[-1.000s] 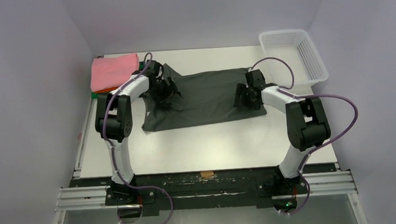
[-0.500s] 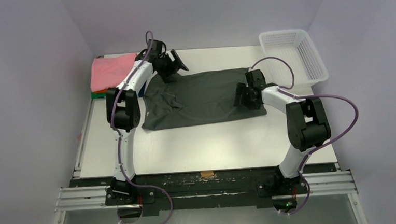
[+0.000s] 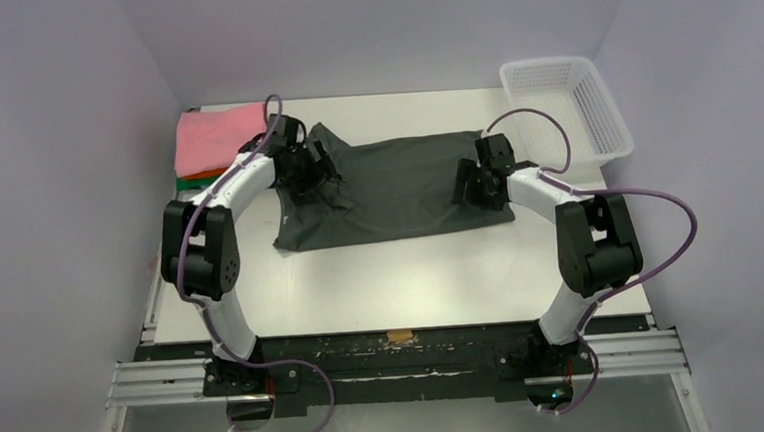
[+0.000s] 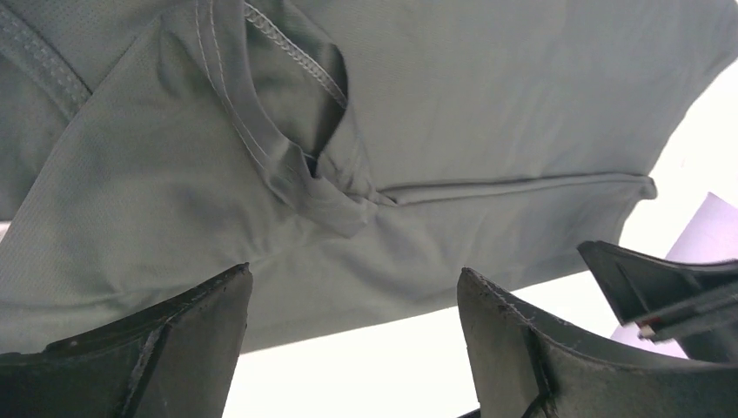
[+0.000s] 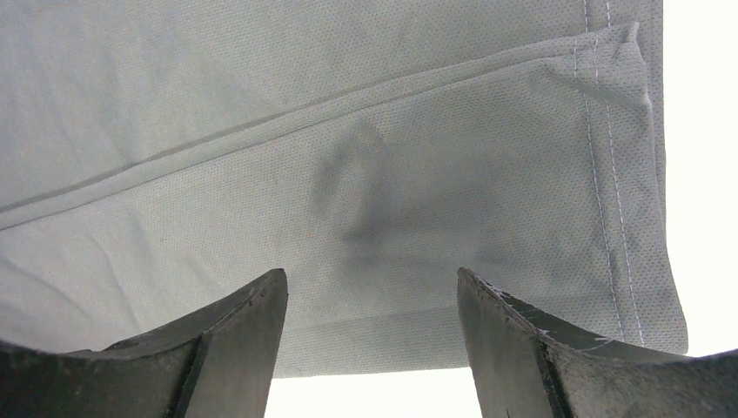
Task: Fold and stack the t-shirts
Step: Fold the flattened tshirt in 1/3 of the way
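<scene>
A dark charcoal-grey t-shirt (image 3: 396,190) lies partly folded across the middle of the table, its collar at the left end. My left gripper (image 3: 317,172) hovers open and empty over the collar; the left wrist view shows the collar (image 4: 287,157) and the shirt's edge between the spread fingers. My right gripper (image 3: 476,185) hovers open and empty over the shirt's right hem; the right wrist view shows the stitched hem (image 5: 622,200). A folded pink t-shirt (image 3: 215,136) tops a stack at the far left, with orange and green edges (image 3: 188,182) showing under it. The dark blue shirt is hidden.
A white plastic mesh basket (image 3: 564,105) stands at the far right corner. The table's white surface (image 3: 402,280) stretches from the shirt to the near edge. Purple cables loop from both arms.
My left gripper rose toward the back edge near the pink stack, then came back down over the shirt's collar end. The right gripper has stayed over the hem.
</scene>
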Controlling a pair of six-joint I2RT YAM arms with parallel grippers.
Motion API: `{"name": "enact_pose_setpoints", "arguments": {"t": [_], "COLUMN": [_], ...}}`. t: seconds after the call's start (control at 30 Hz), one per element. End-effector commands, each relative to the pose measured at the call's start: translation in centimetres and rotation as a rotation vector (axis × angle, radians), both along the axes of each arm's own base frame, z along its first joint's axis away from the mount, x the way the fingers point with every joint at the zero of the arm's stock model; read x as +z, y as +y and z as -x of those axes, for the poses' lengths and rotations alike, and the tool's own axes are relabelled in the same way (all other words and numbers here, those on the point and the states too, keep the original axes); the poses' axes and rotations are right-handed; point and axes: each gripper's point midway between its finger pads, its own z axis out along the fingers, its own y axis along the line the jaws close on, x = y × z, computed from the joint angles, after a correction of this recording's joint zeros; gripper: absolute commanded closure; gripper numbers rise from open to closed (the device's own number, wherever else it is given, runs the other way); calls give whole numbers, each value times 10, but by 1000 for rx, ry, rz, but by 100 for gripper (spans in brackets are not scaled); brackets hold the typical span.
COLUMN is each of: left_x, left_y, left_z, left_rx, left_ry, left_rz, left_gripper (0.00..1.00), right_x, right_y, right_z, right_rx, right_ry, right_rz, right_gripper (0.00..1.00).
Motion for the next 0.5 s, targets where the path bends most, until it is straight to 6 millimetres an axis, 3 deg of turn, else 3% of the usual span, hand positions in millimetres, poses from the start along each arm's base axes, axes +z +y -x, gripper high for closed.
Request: {"name": "enact_pose_setpoints", "arguments": {"t": [0.0, 0.23, 0.37, 0.47], "left_x": [-24, -37, -10, 8], "left_y": [-5, -26, -49, -49], "left_z": [-18, -75, -110, -122], "left_rx": [-2, -21, -36, -24], "left_ry": [2, -18, -85, -123], "left_rz": [-10, 35, 129, 121], "left_gripper": [15, 17, 18, 18], "right_x": [17, 18, 20, 21], "right_y": [-4, -5, -6, -8], "right_z": [-6, -4, -7, -9], "right_rx": [-14, -20, -25, -39], "right_ry": [-57, -56, -57, -57], "right_rz": [12, 12, 18, 31], "right_gripper": [31, 31, 31, 31]}}
